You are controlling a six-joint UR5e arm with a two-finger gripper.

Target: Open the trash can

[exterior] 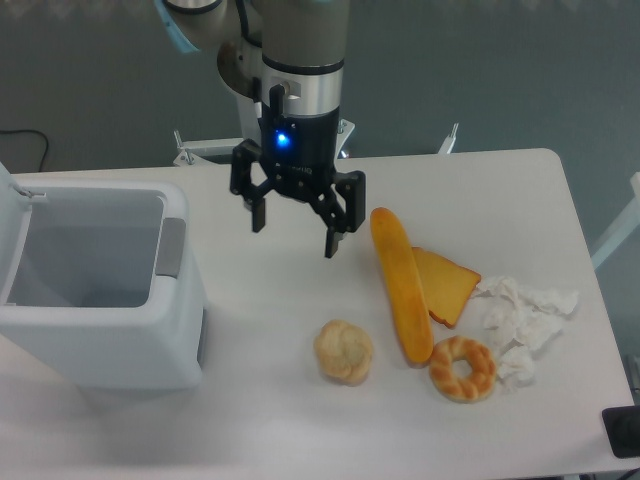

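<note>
The white trash can (110, 345) stands at the left of the table with its lid swung up at the far left edge, so the hollow inside shows. A grey tab (170, 247) sits on its right rim. My gripper (293, 236) hangs over the table to the right of the can, apart from it. Its two black fingers are spread wide and hold nothing.
A long baguette (400, 283), a toast slice (448, 284), a round bun (344, 350) and a ring-shaped pastry (462, 368) lie right of the gripper. Crumpled white tissue (525, 315) lies at the far right, near the table's edge.
</note>
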